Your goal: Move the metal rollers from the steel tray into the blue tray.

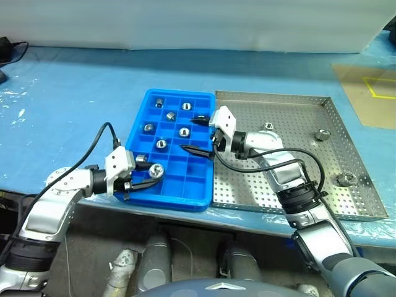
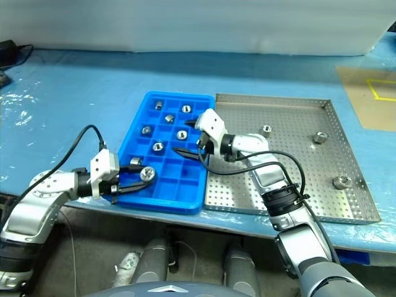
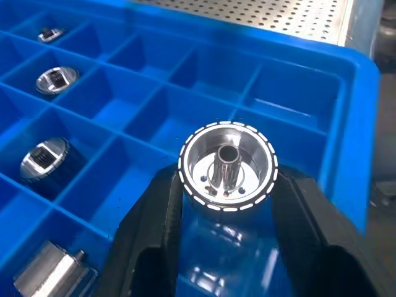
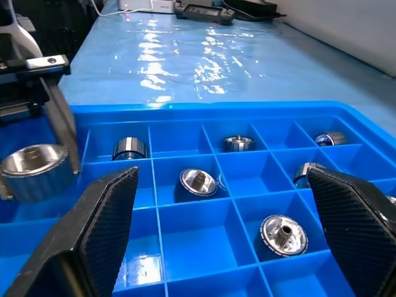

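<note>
The blue tray [image 1: 170,185] sits on the desk near its front edge, with the steel tray [image 1: 297,111] touching its right side. The left tool [image 1: 141,179] is over the near left corner of the blue tray, its two black fingers [image 3: 154,235] clamped on one roller [image 3: 228,166], a shiny round cup with a small post in its middle. The held roller hangs just above a compartment close to the tray's near rim.

The right tool [image 1: 197,133] reaches in from the steel tray side and hangs over the right part of the blue tray, its fingers [image 4: 102,216] spread wide apart with nothing between them.

Several rollers [image 1: 184,131] already lie in separate compartments in the far half of the blue tray, one to a cell, and one more lies on its side [image 1: 142,159] in a cell close by the left tool. Three rollers [image 1: 321,133] rest on the holed floor of the steel tray: one near its far middle [image 1: 268,126], one toward the far right, and one near the right rim [image 1: 345,179], well apart from each other.
</note>
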`<move>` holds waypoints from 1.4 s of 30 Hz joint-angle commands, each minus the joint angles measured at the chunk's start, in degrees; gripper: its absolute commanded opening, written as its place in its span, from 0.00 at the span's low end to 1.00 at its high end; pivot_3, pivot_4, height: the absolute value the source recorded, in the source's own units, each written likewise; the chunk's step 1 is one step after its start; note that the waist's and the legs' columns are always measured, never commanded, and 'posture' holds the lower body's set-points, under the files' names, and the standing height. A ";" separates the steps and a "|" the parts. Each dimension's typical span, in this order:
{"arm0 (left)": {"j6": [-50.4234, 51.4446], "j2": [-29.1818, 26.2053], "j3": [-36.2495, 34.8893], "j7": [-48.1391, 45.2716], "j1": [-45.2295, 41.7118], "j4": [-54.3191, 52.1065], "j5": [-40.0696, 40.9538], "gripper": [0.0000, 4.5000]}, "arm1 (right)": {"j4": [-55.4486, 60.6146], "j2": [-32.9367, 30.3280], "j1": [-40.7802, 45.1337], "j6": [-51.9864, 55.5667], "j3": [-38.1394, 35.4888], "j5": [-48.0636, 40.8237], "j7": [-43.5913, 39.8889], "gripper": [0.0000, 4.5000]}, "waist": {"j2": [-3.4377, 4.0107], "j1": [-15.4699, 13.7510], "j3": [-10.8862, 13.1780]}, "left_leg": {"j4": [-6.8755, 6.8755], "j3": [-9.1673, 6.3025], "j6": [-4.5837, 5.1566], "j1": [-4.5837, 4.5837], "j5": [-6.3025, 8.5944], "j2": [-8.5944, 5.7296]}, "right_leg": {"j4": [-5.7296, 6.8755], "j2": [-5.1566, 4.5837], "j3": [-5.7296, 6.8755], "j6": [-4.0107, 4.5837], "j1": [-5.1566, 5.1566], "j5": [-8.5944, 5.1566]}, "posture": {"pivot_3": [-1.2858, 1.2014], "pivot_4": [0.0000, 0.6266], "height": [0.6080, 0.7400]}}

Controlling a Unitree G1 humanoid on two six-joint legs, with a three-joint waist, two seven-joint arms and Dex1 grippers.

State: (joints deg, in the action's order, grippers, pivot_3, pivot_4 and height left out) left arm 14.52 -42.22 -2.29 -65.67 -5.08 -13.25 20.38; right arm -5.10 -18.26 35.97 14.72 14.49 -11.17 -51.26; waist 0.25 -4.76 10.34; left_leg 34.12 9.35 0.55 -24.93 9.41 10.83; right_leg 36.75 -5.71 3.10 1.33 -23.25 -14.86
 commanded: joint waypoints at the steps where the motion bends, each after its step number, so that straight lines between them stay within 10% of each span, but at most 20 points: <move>1: -0.05 -2.71 -1.60 -1.60 2.22 -2.39 1.41 0.38 | 2.01 0.12 0.79 -0.48 -0.07 -0.88 -1.66 1.00 | 0.00 -0.21 0.00 | -0.01 0.00 -0.05 0.03 -0.02 0.06 | -0.01 0.08 -0.02 0.03 0.00 0.00 | 0.57 0.24 1.00; 9: -5.53 -2.54 -0.63 -0.73 0.72 5.64 -1.17 0.38 | 10.38 -6.51 -2.09 7.98 0.64 -7.07 -13.06 1.00 | 0.00 -0.99 0.00 | -0.77 0.19 -0.36 1.08 -0.20 0.05 | -0.11 0.19 -0.30 0.17 0.53 -0.05 | 0.57 0.24 1.00; 35: -8.47 -2.53 2.27 -4.70 -3.76 9.55 -1.10 0.38 | 8.58 -5.77 -1.78 5.77 0.38 -3.38 -9.51 1.00 | -0.04 -0.82 -0.03 | -1.48 0.66 -0.90 1.63 -0.54 0.24 | -0.03 0.61 -0.95 0.55 0.30 -0.20 | 0.55 0.24 1.00; 42: -7.95 -3.01 3.14 -5.88 -4.44 10.13 -1.44 0.91 | 8.92 -6.05 -2.21 5.84 -0.04 -3.01 -8.63 1.00 | -0.06 -0.64 -0.04 | -1.48 0.71 -0.91 1.64 -0.54 0.26 | -0.04 0.65 -1.00 0.55 0.27 -0.20 | 0.55 0.24 1.00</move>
State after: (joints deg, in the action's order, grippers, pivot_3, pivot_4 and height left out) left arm 6.77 -45.09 0.30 -70.90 -9.87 -2.87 18.90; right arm 2.32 -24.28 33.73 21.53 15.25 -13.66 -60.00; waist 0.20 -5.40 10.30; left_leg 32.64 10.07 -0.35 -23.30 8.87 11.09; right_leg 36.70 -5.06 2.10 1.88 -22.99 -15.06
